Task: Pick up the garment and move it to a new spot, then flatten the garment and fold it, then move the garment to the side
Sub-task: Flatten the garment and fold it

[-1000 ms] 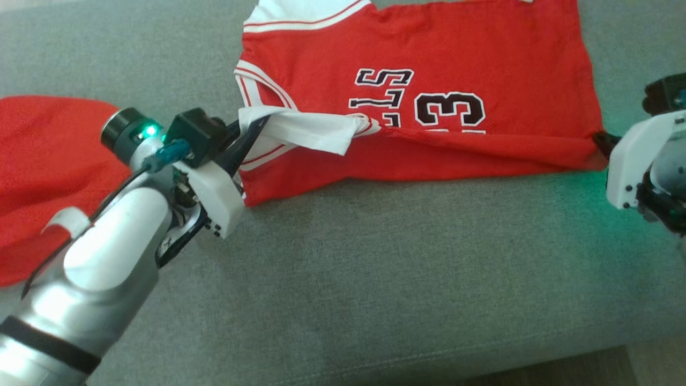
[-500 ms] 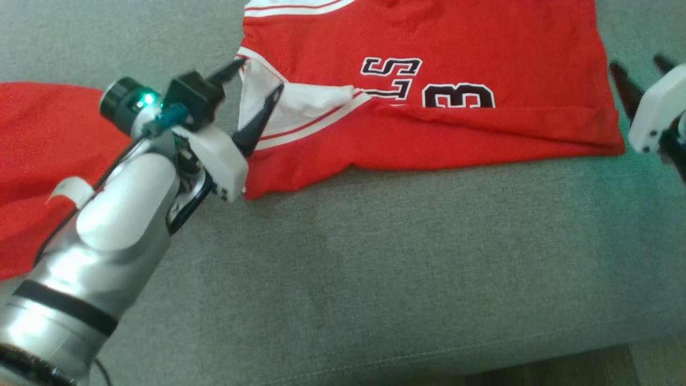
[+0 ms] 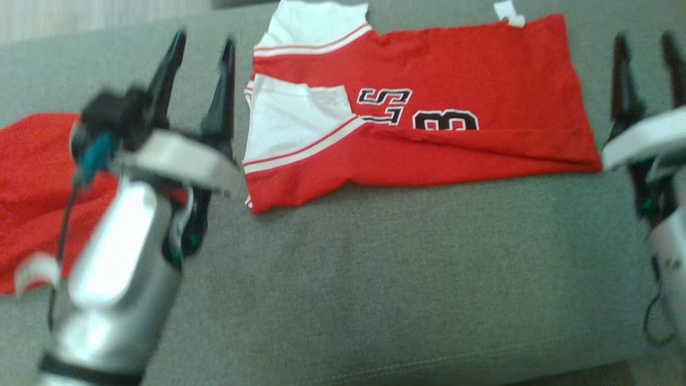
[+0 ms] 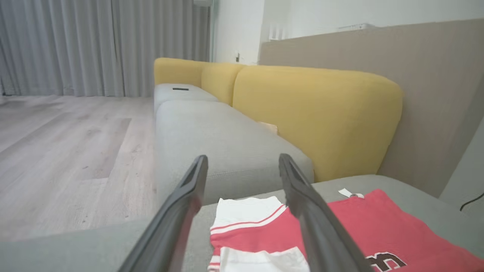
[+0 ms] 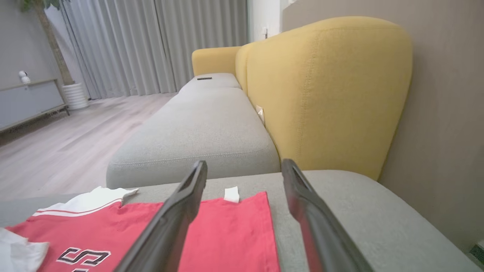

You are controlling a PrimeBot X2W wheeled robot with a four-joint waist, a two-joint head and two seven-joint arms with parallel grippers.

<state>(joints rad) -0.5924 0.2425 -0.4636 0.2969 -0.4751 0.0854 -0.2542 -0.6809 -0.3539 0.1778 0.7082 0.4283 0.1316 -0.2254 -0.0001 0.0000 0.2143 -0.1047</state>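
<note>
Two end effectors hover over the grey sofa seat [image 3: 375,268], both with fingers spread wide and nothing between them. The left end effector [image 3: 204,45] sits at the top of a silver forearm that rises from the lower left of the head view, blurred, its dark fingers pointing away from the robot. The right end effector [image 3: 644,43] stands at the far right edge, fingers pointing the same way, above a pale wrist housing.

The garment [image 3: 471,75], a red jersey with white trim, lies flat on the seat between them, apart from both. Its near edge is folded up over the lower half of the black print. It begins just right of the left fingers and ends just left of the right ones. A white tag [image 3: 509,13] sticks out at its far edge.

A second red cloth [image 3: 32,161] lies left of and partly behind the left arm. Ahead of each end effector, past the jersey, the wrist views show another grey seat and a yellow backrest [image 4: 317,113], with wooden floor [image 4: 56,143] to the left.
</note>
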